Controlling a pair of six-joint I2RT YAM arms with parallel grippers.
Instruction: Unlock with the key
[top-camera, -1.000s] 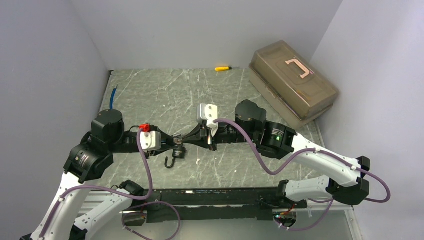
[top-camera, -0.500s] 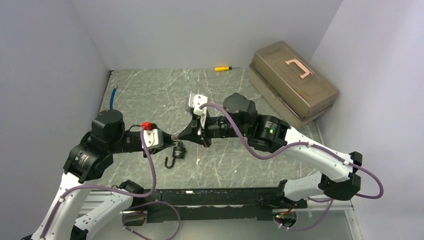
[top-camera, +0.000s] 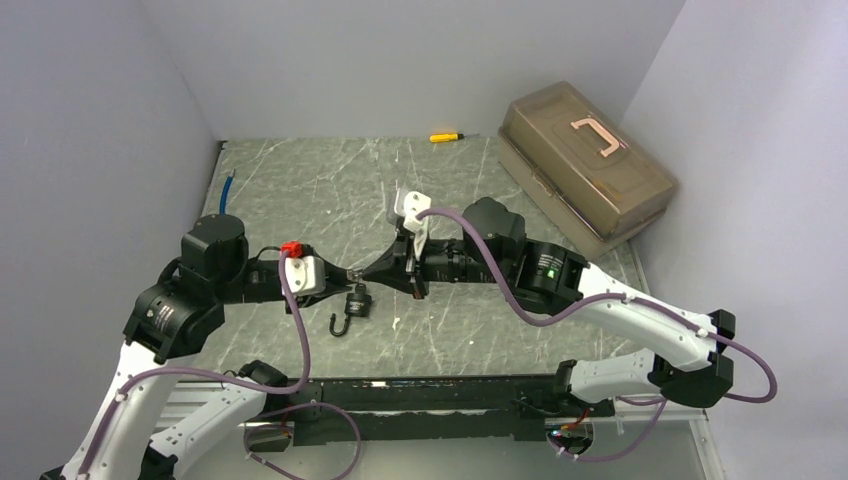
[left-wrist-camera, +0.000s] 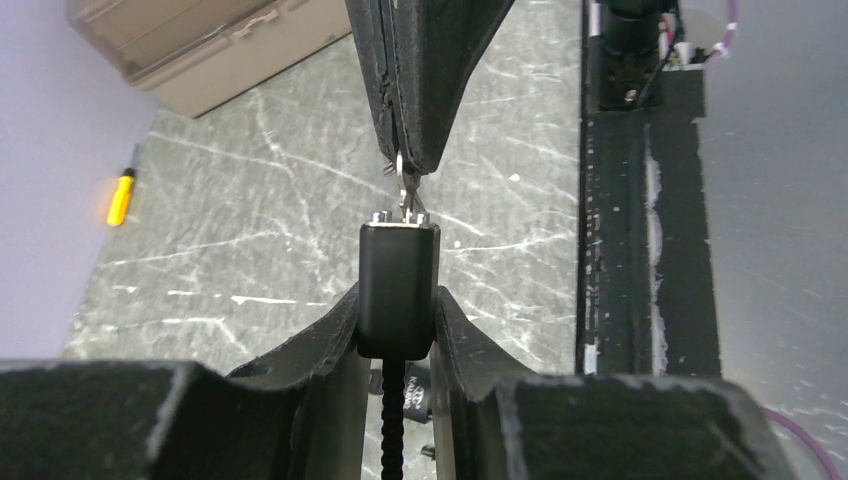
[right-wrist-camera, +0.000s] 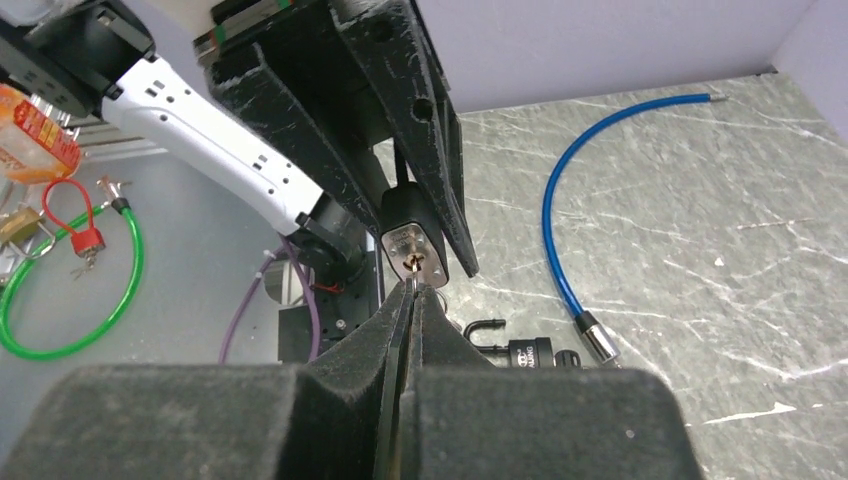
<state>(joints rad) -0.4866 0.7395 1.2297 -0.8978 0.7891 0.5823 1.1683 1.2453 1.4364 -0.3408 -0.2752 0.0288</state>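
Observation:
My left gripper (left-wrist-camera: 398, 300) is shut on a black lock body (left-wrist-camera: 398, 285), and a ribbed black cable (left-wrist-camera: 394, 425) hangs below it. The lock's silver face with its keyhole (right-wrist-camera: 414, 257) points at my right gripper (right-wrist-camera: 412, 296). That gripper is shut on a thin metal key (left-wrist-camera: 405, 188), seen edge-on between its pads (right-wrist-camera: 440, 345). The key's tip meets the keyhole. In the top view the left gripper (top-camera: 345, 274) and the right gripper (top-camera: 364, 273) meet tip to tip above the table's middle.
A second black padlock (top-camera: 352, 306) with an open shackle lies on the table below the grippers. A blue cable (top-camera: 227, 191) lies far left, a yellow screwdriver (top-camera: 445, 136) at the back, a brown toolbox (top-camera: 586, 165) at the back right. A green cable with a red padlock (right-wrist-camera: 75, 262) lies off the table.
My right wrist has rolled and shifted while its tip stayed at the lock. Its fingers closed a little tighter on the key. The left arm and lock have barely moved.

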